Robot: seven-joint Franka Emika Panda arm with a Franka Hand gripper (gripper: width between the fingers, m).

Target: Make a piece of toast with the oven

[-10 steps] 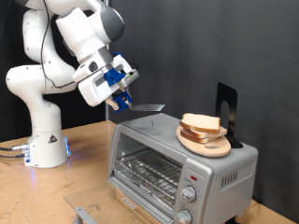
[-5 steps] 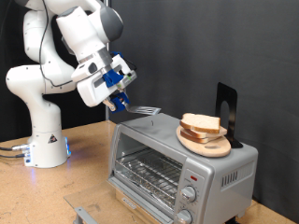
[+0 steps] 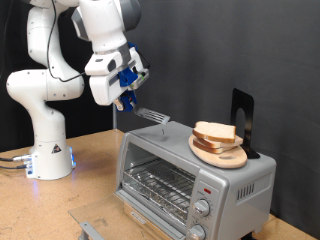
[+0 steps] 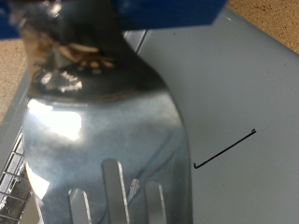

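The slices of toast (image 3: 214, 131) lie on a round wooden plate (image 3: 222, 153) on top of the silver oven (image 3: 170, 150), toward the exterior view's right. The oven's glass door is open, and the wire rack (image 3: 158, 184) shows inside. My gripper (image 3: 128, 99) hangs above the oven's left end, shut on the handle of a metal spatula (image 3: 152, 116). The blade slopes down toward the toast, a short way from it. In the wrist view the slotted spatula (image 4: 103, 131) fills the picture over the grey oven top (image 4: 238, 84).
A black stand (image 3: 242, 120) rises behind the plate on the oven top. The oven sits on a wooden table (image 3: 50, 205). A grey metal piece (image 3: 90, 228) lies near the exterior view's bottom edge. The arm's white base (image 3: 45, 150) stands at the left.
The wrist has swung more upright and risen a little. The spatula blade now tilts downward and sits slightly further left. Toast, plate and oven have not moved.
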